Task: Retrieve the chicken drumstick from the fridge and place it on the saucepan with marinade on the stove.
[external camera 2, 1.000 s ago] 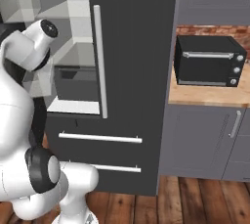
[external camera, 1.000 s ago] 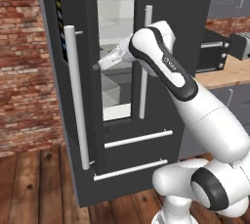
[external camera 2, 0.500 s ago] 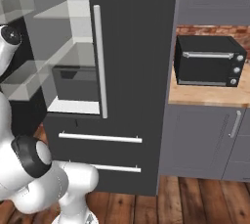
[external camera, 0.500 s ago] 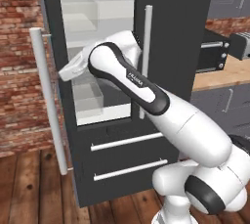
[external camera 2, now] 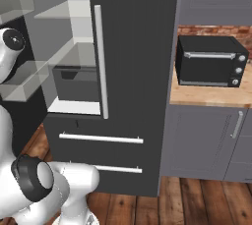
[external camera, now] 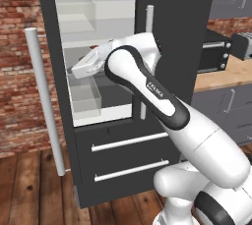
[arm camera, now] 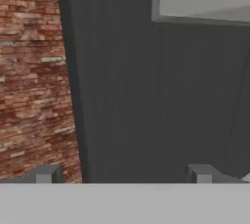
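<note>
The fridge point(external camera: 172, 47) stands with its left door swung open, pale shelves and a clear bin point(external camera: 84, 96) showing inside. The gripper point(arm camera: 124, 174) is spread wide and holds nothing, its fingertips point(arm camera: 46, 174) facing the dark inner door panel beside a brick wall point(arm camera: 34, 71). The chicken drumstick cannot be made out. A black toaster oven point(external camera 2: 210, 62) sits on the worktop point(external camera 2: 206, 100) to the right.
</note>
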